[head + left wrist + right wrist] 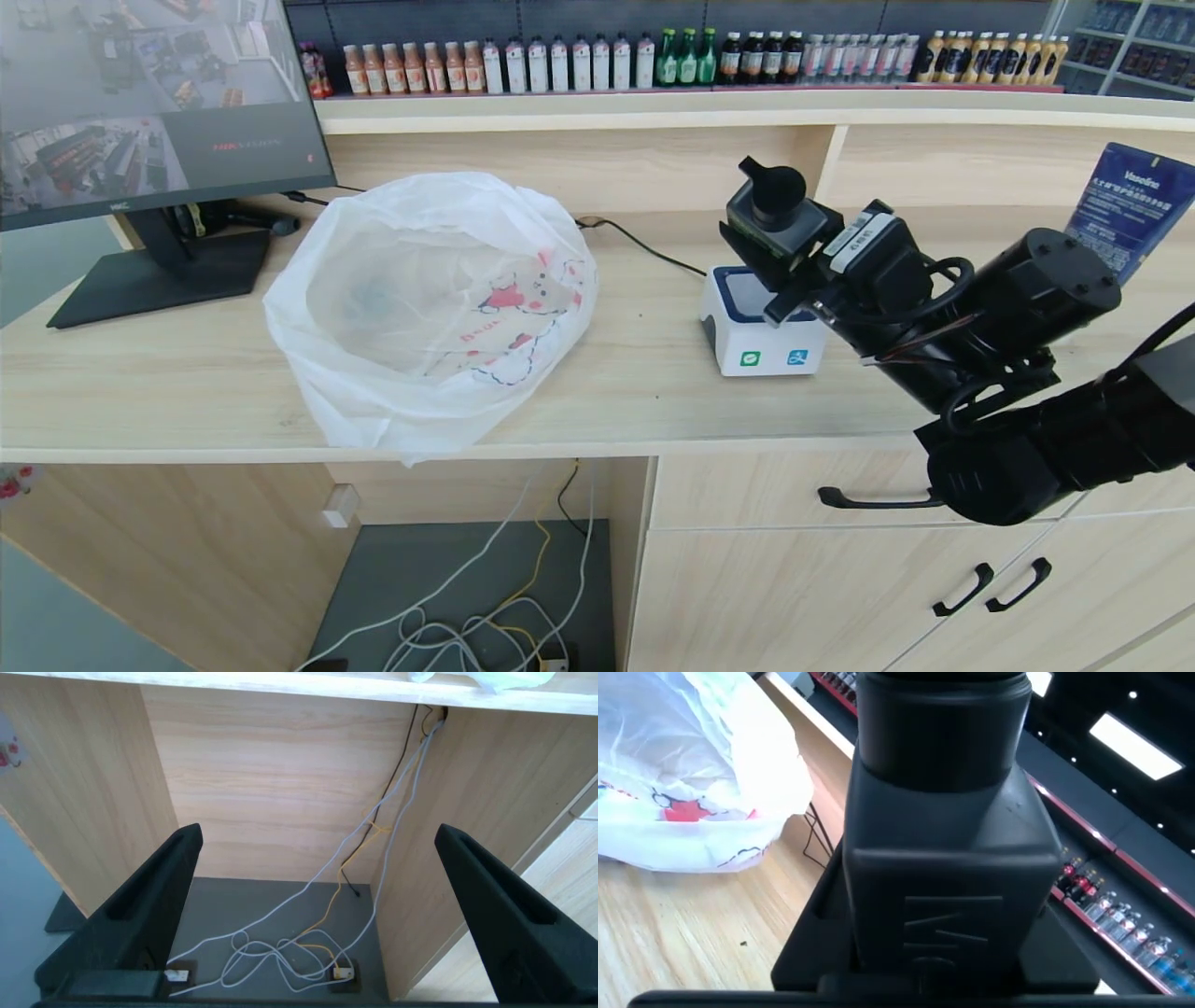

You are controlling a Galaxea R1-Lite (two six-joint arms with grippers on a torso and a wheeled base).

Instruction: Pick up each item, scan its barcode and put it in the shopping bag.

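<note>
Item: a dark, square-shouldered plastic bottle with a round black cap (pixel 773 213) sits right of centre in the head view. It is held in the air just above the scanner with the cap uppermost.
Right hand: our right hand (pixel 792 247) is clamped on the bottle's body, fingers against its flat sides below the shoulder.
Left hand: our left hand (pixel 318 896) has its fingers spread wide with nothing between them. It is below the tabletop, facing loose white and yellow cables (pixel 299 952) on the floor.
Scanner: a small white box scanner with a dark blue top (pixel 761 338) stands on the pale wooden tabletop (pixel 140 392), right of centre.
Bag: a thin white printed plastic shopping bag (pixel 429 299) lies left of centre, well apart from the scanner, with its mouth gaping upward.
Handling: we judge the bottle stiff and smooth-walled, so it is likely slippery. It may carry some weight if full; we cannot see its contents.
Where to hold: the flat sides of the body suit us best. The round cap would let it twist.
Barcode: we cannot see where the label faces.
Bag behaviour: the film looks soft and light, so it will probably sag or slide if we brush the rim. We would lower the bottle through the middle of the opening.
</note>
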